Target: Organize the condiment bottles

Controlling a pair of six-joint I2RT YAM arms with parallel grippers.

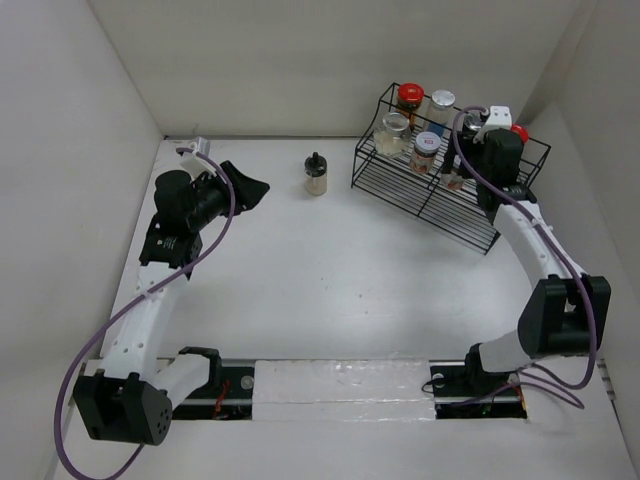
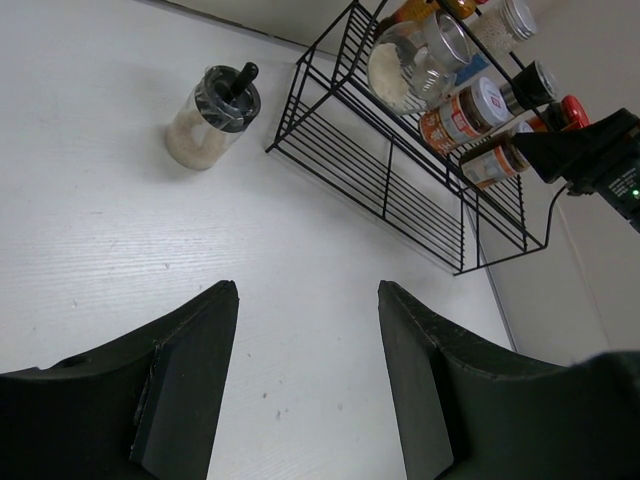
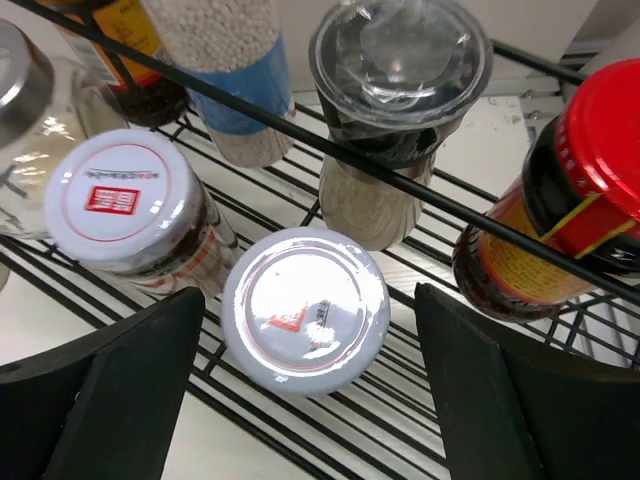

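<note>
The lone jar [image 1: 316,175] stood upright on the counter [image 1: 330,280], outside the rack [image 1: 425,200]. It lay at 3 o'clock from the left jaws in the overhead view, and at 11 o'clock in their wrist view. We found those jaws partly open and empty, and much the nearer pair. We saw nothing between them and the jar; the rack stood beyond it. The right jaws, open and likewise empty, straddled a white-lidded jar [image 3: 305,310] in the rack without touching it.
</note>
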